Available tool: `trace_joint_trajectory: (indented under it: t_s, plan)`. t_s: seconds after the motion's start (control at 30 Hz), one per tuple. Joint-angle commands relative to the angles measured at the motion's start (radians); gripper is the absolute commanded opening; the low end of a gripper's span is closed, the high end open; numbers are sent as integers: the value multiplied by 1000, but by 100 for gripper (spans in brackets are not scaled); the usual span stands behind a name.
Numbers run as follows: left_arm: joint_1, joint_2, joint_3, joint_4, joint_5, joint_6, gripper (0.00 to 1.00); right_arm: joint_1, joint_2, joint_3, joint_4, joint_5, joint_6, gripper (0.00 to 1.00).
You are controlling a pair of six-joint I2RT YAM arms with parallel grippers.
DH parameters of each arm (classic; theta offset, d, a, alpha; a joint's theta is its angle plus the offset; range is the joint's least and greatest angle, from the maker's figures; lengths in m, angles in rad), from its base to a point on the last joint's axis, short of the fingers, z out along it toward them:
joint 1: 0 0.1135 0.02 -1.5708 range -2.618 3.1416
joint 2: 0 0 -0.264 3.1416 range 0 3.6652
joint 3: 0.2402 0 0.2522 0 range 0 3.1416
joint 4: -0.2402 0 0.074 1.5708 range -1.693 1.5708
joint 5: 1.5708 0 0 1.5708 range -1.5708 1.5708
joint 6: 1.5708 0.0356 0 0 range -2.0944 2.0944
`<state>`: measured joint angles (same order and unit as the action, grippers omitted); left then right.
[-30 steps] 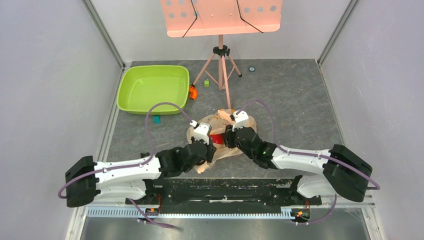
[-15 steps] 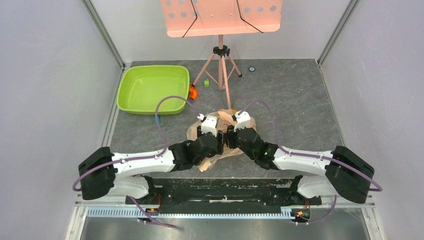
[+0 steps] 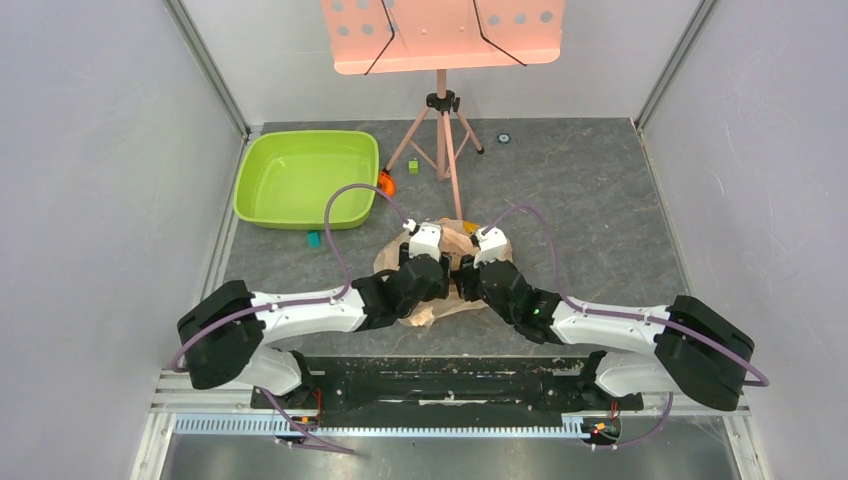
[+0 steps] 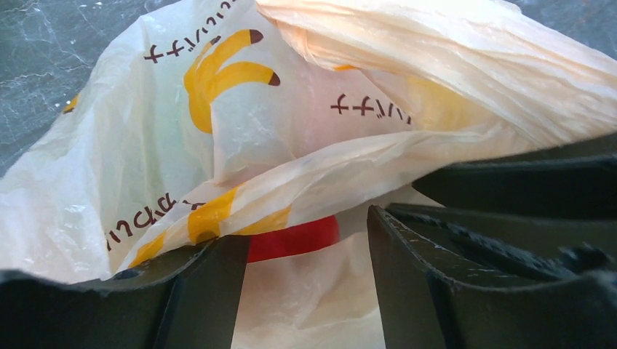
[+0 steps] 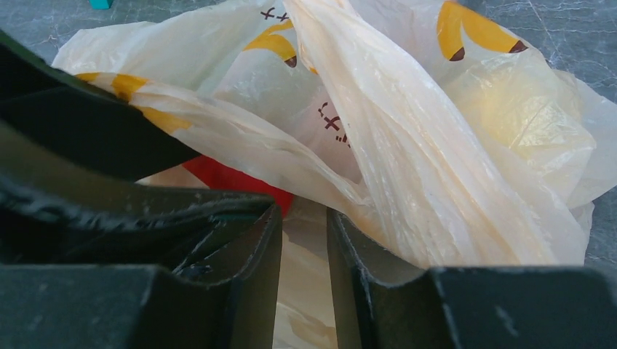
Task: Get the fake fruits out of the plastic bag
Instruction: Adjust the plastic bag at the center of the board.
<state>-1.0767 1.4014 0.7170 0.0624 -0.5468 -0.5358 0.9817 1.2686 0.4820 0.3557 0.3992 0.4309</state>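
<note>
The left gripper (image 4: 301, 246) has its jaws well apart and nothing between them; a fold of the bag (image 4: 131, 160) lies across just above its fingertips. The right gripper (image 5: 302, 218) shows only a narrow gap with pale film behind it, and I cannot tell whether it pinches the bag. Both grippers meet nose to nose over the one bag, which lies crumpled on the grey table (image 3: 600, 220) just ahead of the arms. One red fruit (image 4: 320, 231) sits inside the bag at its mouth, partly under the fold. A yellow patch shows through the film farther in, too vague to name. Beyond lie two small blocks, teal (image 3: 314, 239) and green (image 3: 413, 166), and a rounded orange object. One green tub (image 3: 305, 178) stands at the far left and one pink stand (image 3: 443, 35) at the back.
</note>
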Motion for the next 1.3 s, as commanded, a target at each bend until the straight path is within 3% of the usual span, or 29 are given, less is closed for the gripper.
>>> trace_joint_trajectory:
  t_s: [0.0, 0.4, 0.93, 1.0, 1.17, 1.27]
  plan:
    - [20, 38, 37, 36, -2, 49, 67, 5, -30, -6, 39, -2, 17, 32]
    - [22, 76, 38, -166, -7, -18, 73, 5, -33, -20, 54, -18, 15, 35]
    - [23, 200, 125, -226, 60, -35, 77, 5, -54, -45, 55, -16, 14, 36]
    - [24, 205, 134, -238, 62, -41, 73, 5, -60, -48, 53, -15, 12, 37]
    - [25, 151, 115, -246, 57, -50, 46, 5, -77, -55, 50, -6, 10, 37]
    - [24, 66, 98, -253, 41, -46, 44, 5, -91, -62, 49, 0, 11, 37]
